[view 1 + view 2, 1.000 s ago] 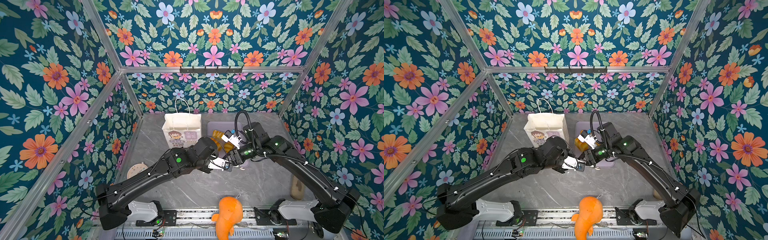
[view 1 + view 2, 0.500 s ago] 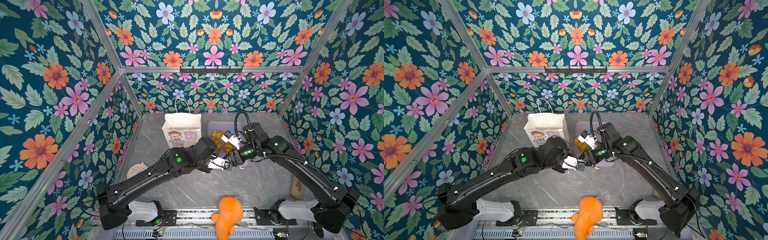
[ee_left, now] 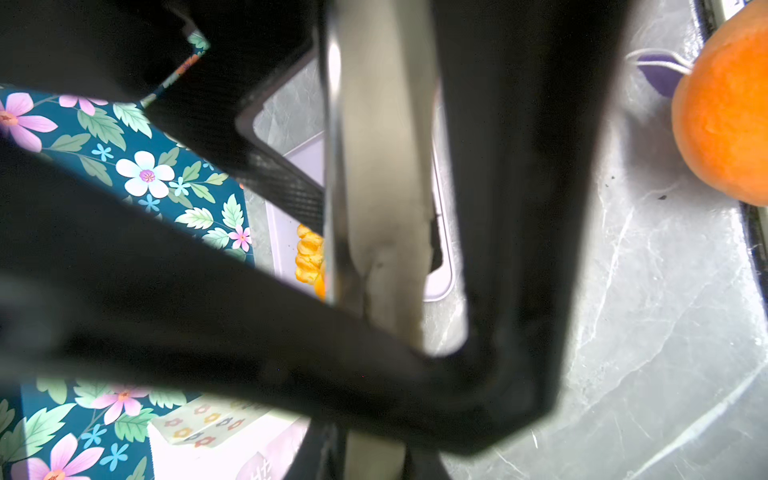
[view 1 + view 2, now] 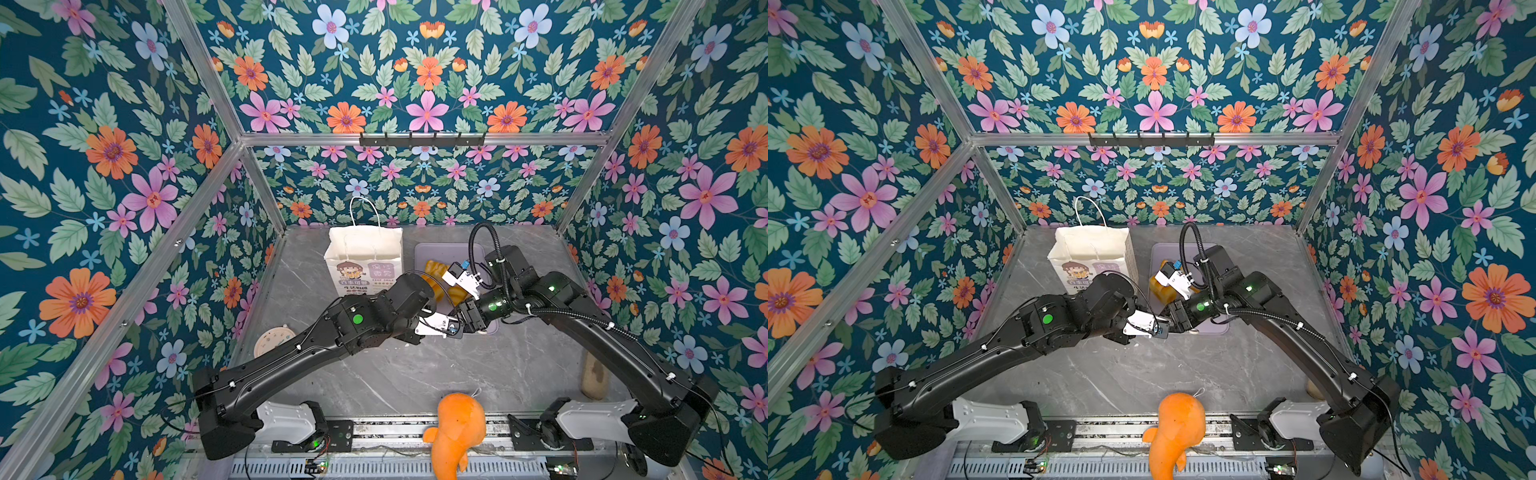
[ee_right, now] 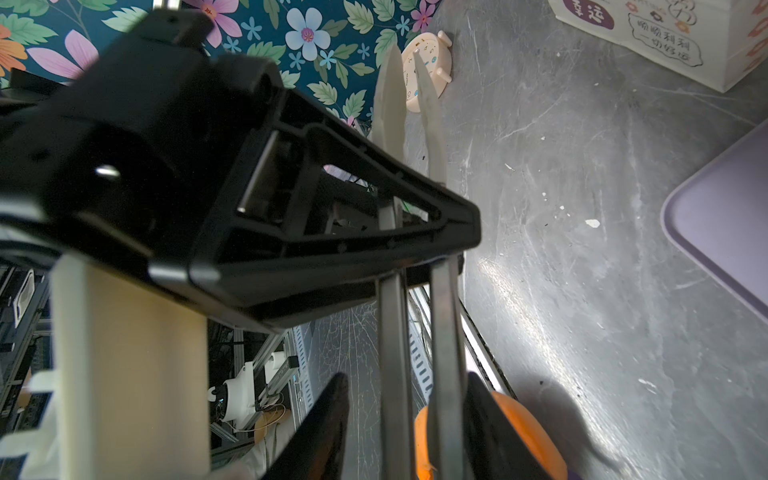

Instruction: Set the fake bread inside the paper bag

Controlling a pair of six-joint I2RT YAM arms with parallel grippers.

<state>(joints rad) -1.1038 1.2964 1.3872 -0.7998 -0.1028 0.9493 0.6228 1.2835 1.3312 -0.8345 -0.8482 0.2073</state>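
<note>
right end effector (image 5: 409, 376) pinched narrow on the tongs (image 5: 390, 104), tips ahead past the left end effector (image 5: 436, 226) (grip unclear), likely a handover for lifting fake bread (image 4: 434, 269).

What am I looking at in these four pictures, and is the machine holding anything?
Two black robot arms reach over a grey table. Two pictures look down from overhead; the other two come from cameras on the wrists. On the table are a white paper bag, a lilac tray with toy bread, a clock and an orange plush toy. The left end effector and right end effector meet by the tray, and both appear closed on one pair of tongs.
</note>
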